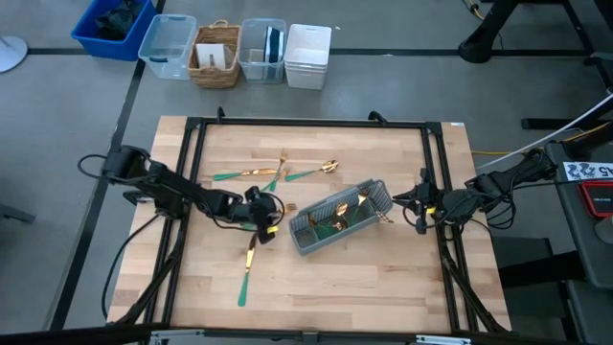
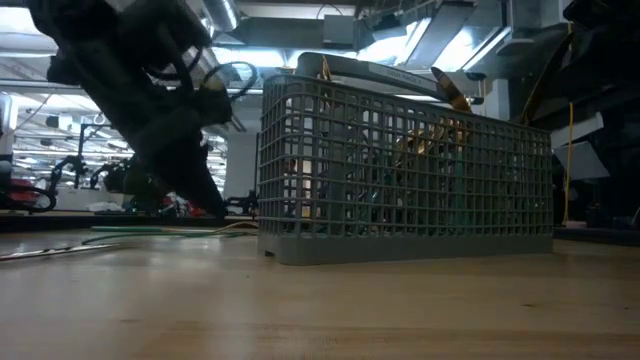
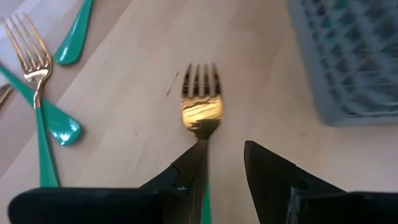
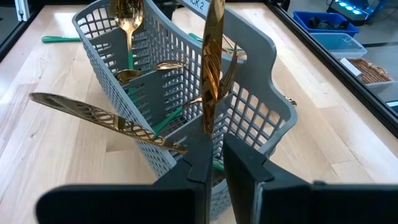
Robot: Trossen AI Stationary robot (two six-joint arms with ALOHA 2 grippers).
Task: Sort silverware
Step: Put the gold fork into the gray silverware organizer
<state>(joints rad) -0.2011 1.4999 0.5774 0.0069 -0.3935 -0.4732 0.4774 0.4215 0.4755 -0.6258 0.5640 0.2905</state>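
The grey caddy (image 1: pixel 340 218) stands mid-table and holds several gold pieces, among them a spoon (image 4: pixel 127 18). A gold knife blade (image 4: pixel 106 121) slants out by its side wall. My right gripper (image 4: pixel 214 152) at the caddy's right end is nearly shut and empty, in front of an upright gold knife (image 4: pixel 211 62). My left gripper (image 3: pixel 224 155) is open, low over a gold fork (image 3: pixel 200 102) lying flat just left of the caddy. Its fingers stand either side of the fork's neck. More teal-handled silverware (image 1: pixel 278 172) lies toward the far edge. Another piece (image 1: pixel 247 273) lies toward the near edge. My left gripper's one finger (image 3: pixel 186 168) stands right beside the fork's neck (image 3: pixel 203 144); I cannot tell whether it touches. My right gripper has nothing between its two fingers at the lower end of the gold blade (image 4: pixel 208 130), coming from the table's right side and slanting down. The blade stands upright above the fingers, which hide its lower end.
Black frame rails (image 1: pixel 192 172) run along the table's edges. Beyond the far edge stand a blue bin (image 1: pixel 110 27), clear tubs (image 1: pixel 168 43), a wicker basket (image 1: pixel 215 56) and a white box (image 1: pixel 306 56). Bare wood (image 1: pixel 364 287) lies near the front.
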